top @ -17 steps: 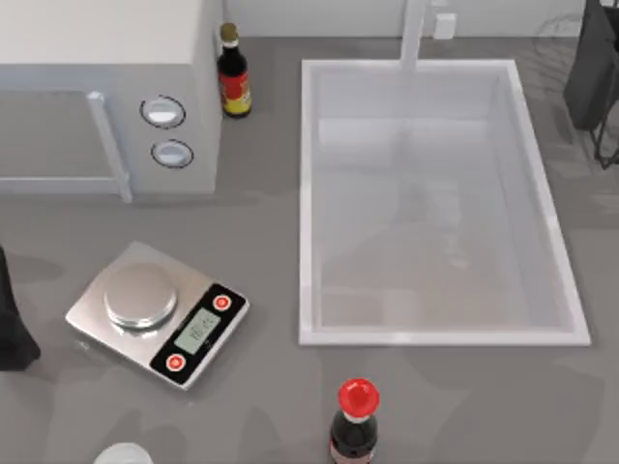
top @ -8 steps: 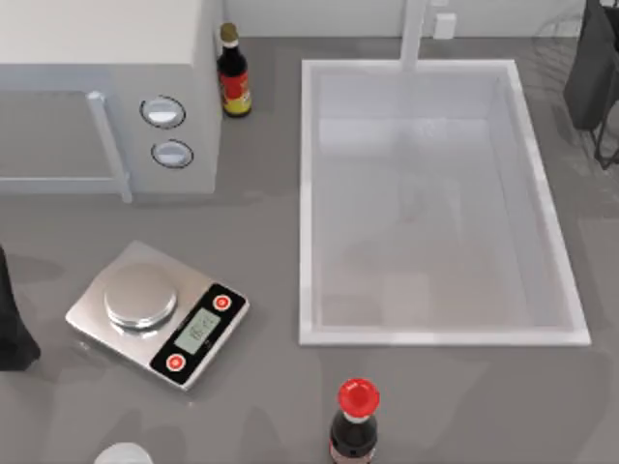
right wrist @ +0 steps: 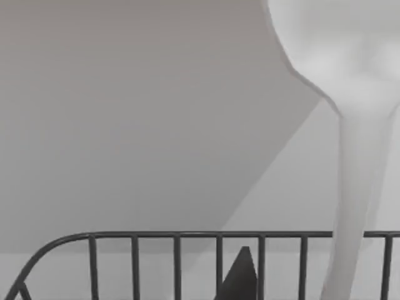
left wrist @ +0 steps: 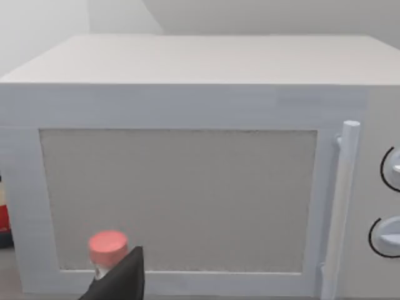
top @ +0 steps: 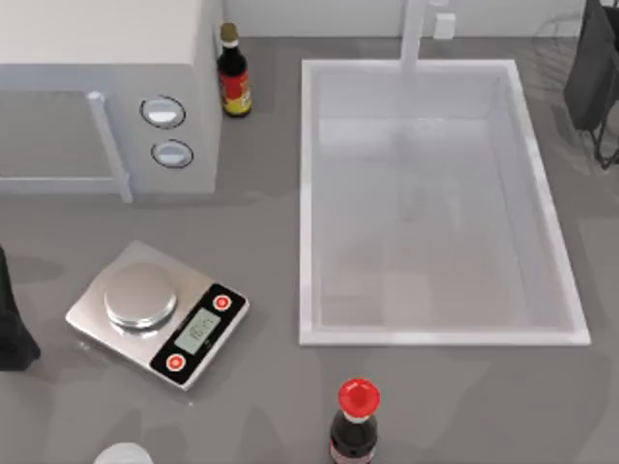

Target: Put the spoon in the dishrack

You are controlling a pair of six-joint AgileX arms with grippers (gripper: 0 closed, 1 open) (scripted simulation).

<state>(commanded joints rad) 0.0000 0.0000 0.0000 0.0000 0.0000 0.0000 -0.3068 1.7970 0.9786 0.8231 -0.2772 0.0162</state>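
At the upper right of the top view, the right gripper [top: 592, 68] hangs over the thin grey wire dishrack [right wrist: 187, 262], grasping the white spoon [right wrist: 350, 94]. The left arm sits parked at the grey surface's [top: 261, 251] left edge.

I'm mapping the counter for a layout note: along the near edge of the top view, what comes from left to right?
Left arm → kitchen scale → red-capped bottle.
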